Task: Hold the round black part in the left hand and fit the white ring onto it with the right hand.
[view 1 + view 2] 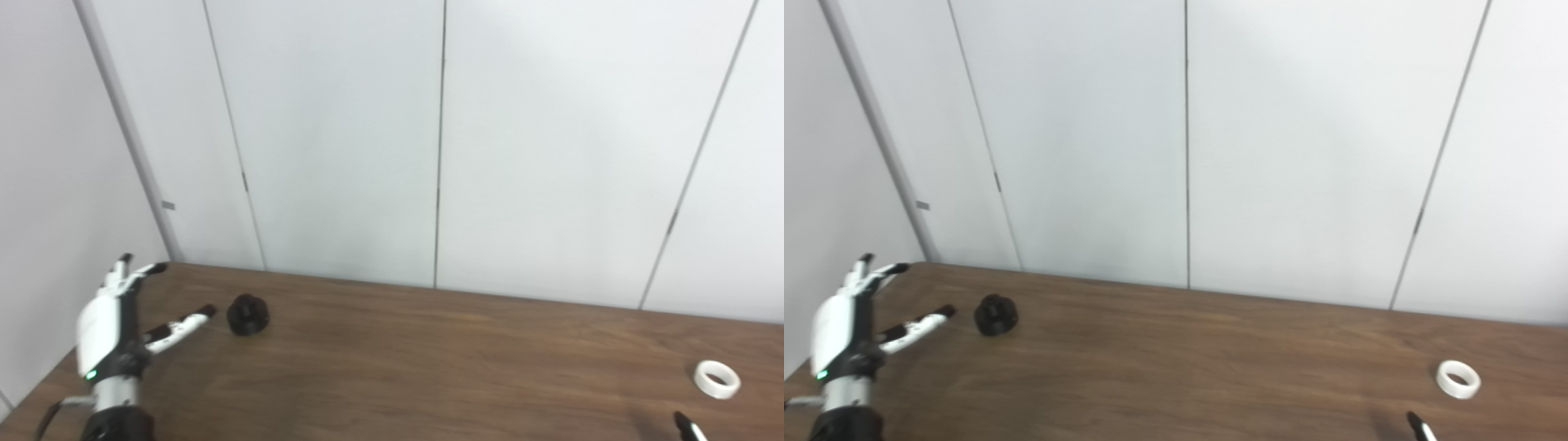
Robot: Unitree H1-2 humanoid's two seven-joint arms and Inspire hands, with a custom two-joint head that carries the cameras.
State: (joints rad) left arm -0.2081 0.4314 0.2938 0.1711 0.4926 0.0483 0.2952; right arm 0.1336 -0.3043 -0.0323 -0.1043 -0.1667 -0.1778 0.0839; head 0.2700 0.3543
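A round black part (248,315) sits on the brown table (429,367) at the far left. My left hand (116,321) is raised just left of it, open, its thumb tip a short gap from the part and touching nothing. A white ring (716,379) lies flat at the right side of the table. Of my right hand only one black-tipped finger (689,426) shows at the bottom edge, below and left of the ring, so its state is hidden.
White wall panels (441,141) rise directly behind the table's far edge. The table's left edge runs close beside my left arm. Bare wood stretches between the black part and the ring.
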